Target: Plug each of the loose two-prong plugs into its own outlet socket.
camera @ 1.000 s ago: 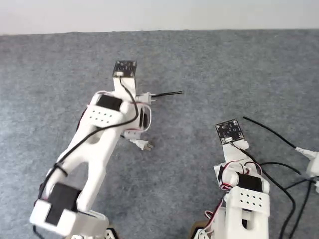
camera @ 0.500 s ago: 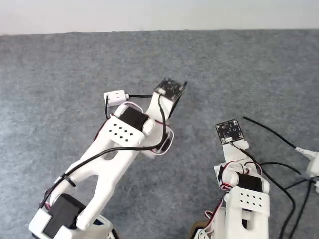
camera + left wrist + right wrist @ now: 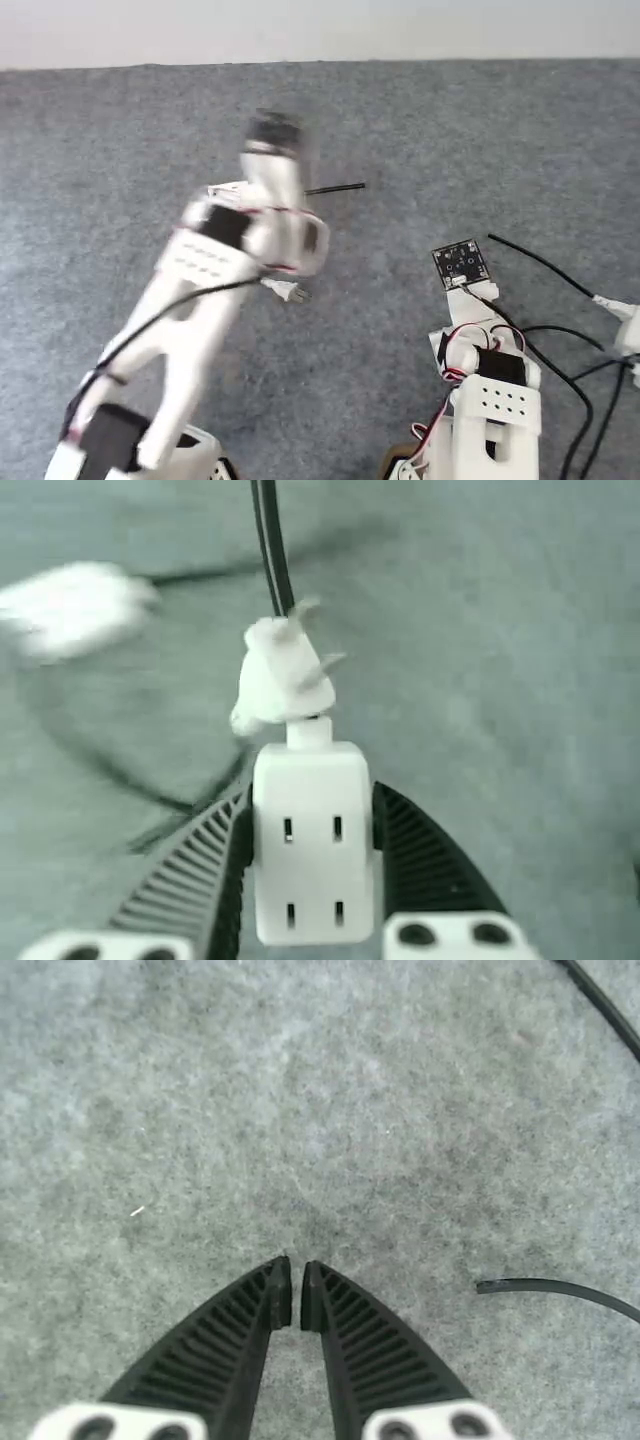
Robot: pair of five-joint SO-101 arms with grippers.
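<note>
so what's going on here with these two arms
The left arm's fingers are clamped on a white plastic outlet block. A loose white two-prong plug lies on the grey carpet just beyond the block, its prongs pointing away and in no socket. The right arm's fingers are shut on nothing above bare carpet, with a thin black cable nearby.

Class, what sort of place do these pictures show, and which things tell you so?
Likely a robotics test bench: two white robot arms, a grey felt-covered table, and a white outlet block with a loose plug.
</note>
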